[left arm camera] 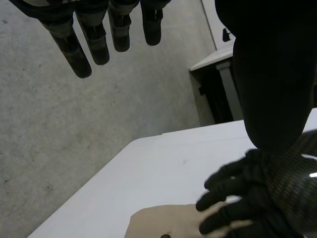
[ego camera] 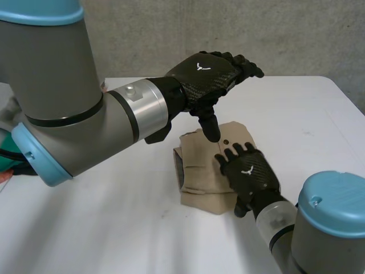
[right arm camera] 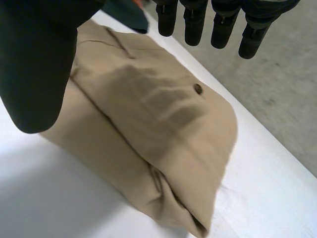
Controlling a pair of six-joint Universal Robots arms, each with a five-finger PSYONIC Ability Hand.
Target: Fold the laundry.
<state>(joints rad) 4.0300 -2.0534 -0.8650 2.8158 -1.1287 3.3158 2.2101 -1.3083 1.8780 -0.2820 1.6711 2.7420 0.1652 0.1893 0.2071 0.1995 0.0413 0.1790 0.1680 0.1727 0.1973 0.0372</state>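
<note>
Head view, frame centre: you see folded beige trousers [ego camera: 205, 165]; left hand [ego camera: 208, 77] and right hand [ego camera: 251, 171] have straight fingers and hold nothing.

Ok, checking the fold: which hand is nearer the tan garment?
Right. The right hand lies over the tan garment's near corner; the left hand hangs higher, thumb pointing down.

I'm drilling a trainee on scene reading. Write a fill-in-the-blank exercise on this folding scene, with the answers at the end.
1. The folded tan garment lies on a ____ table.
2. A small dark ____ shows on its top layer.
3. The left hand, thumb pointing down, hangs ____ the garment.
4. The right hand, over the garment's near edge, has its fingers ____, not curled.

Missing words: white; button; above; straight.
</note>
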